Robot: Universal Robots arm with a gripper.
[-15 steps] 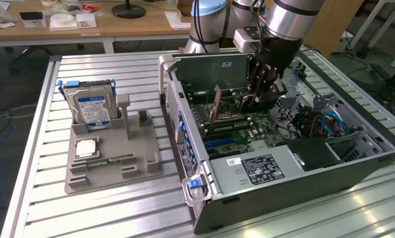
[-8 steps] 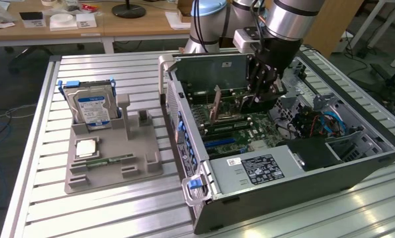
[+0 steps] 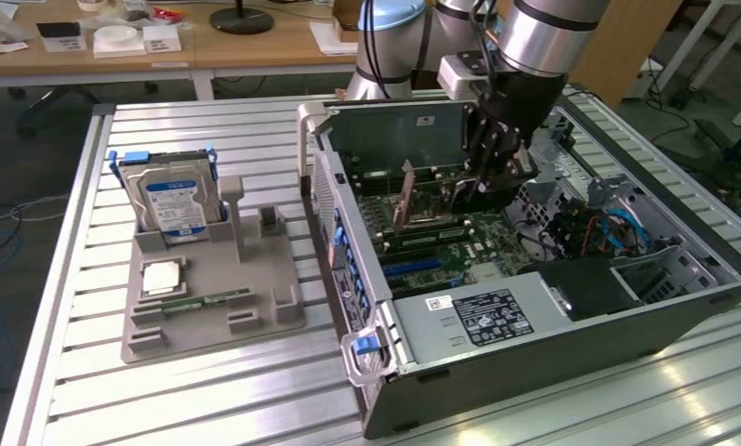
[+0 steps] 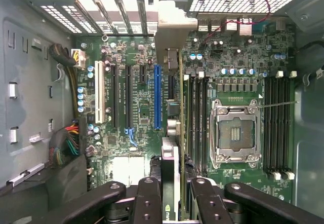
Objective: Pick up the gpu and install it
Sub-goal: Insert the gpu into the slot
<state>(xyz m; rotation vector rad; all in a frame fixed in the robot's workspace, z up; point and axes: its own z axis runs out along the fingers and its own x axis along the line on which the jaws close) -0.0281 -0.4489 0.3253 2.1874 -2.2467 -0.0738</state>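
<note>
The arm reaches down into the open computer case (image 3: 556,367) on the counter (image 3: 209,395). The gpu (image 3: 407,197) stands on edge over the motherboard (image 4: 134,110), beside the blue slot. The gripper (image 4: 176,183) straddles its far end, and the jaws look closed on the card, though that spot is crowded.

tabletop (image 3: 196,400): carries tray (image 3: 265,321) and computer case (image 3: 569,348).
tray: on exterior view's left of computer case.
hard drive (image 3: 176,204): upright at tray's rear.
gpu (image 3: 407,197): upright inside computer case, gripped by pincer (image 3: 484,186).
</note>
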